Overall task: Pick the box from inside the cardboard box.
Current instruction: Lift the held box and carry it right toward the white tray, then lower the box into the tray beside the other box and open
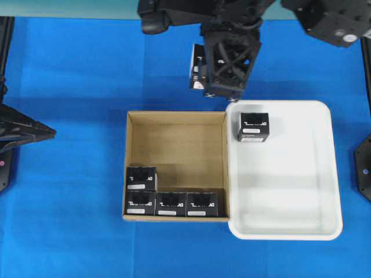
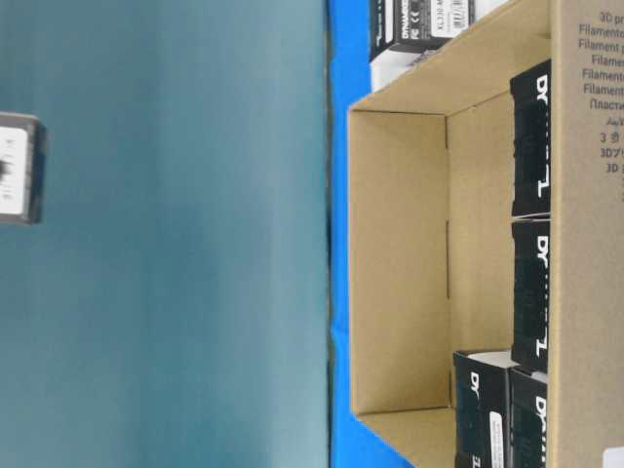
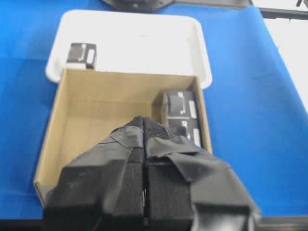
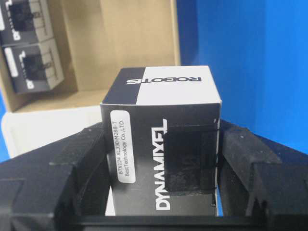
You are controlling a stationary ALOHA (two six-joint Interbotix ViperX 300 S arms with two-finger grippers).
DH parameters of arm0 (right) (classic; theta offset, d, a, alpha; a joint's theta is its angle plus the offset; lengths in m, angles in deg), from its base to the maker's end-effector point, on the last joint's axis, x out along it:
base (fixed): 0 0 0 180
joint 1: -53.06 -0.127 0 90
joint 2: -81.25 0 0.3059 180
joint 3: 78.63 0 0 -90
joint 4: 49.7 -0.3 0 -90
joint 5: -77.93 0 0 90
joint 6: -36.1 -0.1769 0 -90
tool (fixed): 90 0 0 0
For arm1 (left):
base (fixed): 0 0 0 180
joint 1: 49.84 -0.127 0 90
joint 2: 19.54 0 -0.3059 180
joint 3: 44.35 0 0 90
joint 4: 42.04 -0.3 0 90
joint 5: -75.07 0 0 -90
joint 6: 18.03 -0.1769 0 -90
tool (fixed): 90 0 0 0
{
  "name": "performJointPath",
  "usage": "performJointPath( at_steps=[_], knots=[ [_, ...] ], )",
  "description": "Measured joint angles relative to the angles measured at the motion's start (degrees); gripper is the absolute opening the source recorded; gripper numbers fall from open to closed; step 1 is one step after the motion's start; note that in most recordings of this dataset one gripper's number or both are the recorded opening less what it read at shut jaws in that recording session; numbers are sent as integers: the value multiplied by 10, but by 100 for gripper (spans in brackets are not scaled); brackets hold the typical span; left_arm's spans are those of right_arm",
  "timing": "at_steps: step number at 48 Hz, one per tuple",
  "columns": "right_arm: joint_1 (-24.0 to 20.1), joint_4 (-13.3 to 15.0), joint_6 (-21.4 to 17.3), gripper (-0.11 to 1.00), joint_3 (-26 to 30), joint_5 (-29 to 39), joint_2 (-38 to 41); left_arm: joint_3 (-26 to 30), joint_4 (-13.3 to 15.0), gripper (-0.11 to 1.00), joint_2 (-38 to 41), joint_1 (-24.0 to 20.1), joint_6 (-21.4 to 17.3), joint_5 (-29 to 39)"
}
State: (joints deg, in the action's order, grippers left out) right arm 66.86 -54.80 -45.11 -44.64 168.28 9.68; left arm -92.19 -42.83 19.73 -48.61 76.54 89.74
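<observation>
The right gripper (image 4: 161,159) pinches a small black rectangular box (image 4: 161,120), held above the blue cloth just beyond the large brown cardboard box's (image 1: 132,168) far wall. The left gripper's (image 3: 144,159) jaws are pressed together.

The box (image 4: 161,144) held up close in the right wrist view reads "DYNAMIXEL" in white down its black face and "ROBOTIS" on its top; its small white label says "XL330-M288-T" and "BestTechnology Co.,LTD." The cardboard box (image 2: 585,244) wall carries "Filament" lines, seen at table level
</observation>
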Motion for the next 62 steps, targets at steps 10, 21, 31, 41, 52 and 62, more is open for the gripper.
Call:
performJointPath(
  at_steps=[10,21,31,41,52,62],
  knots=[
    [5,8,0,63,-49,6,-59,0,0,-7,-2,3,1,0],
    [27,11,3,63,-128,9,-142,0,0,-7,-2,5,1,0],
    [48,11,32,63,-252,-7,-203,0,-1,-7,-2,5,-2,0],
    [67,11,71,63,-381,-97,-243,0,0,-7,-3,6,2,0],
    [70,11,120,63,-491,-185,-273,0,-1,-7,-3,6,1,0],
    [71,11,149,63,-571,-243,-274,0,-1,-7,-1,4,1,0]
  ],
)
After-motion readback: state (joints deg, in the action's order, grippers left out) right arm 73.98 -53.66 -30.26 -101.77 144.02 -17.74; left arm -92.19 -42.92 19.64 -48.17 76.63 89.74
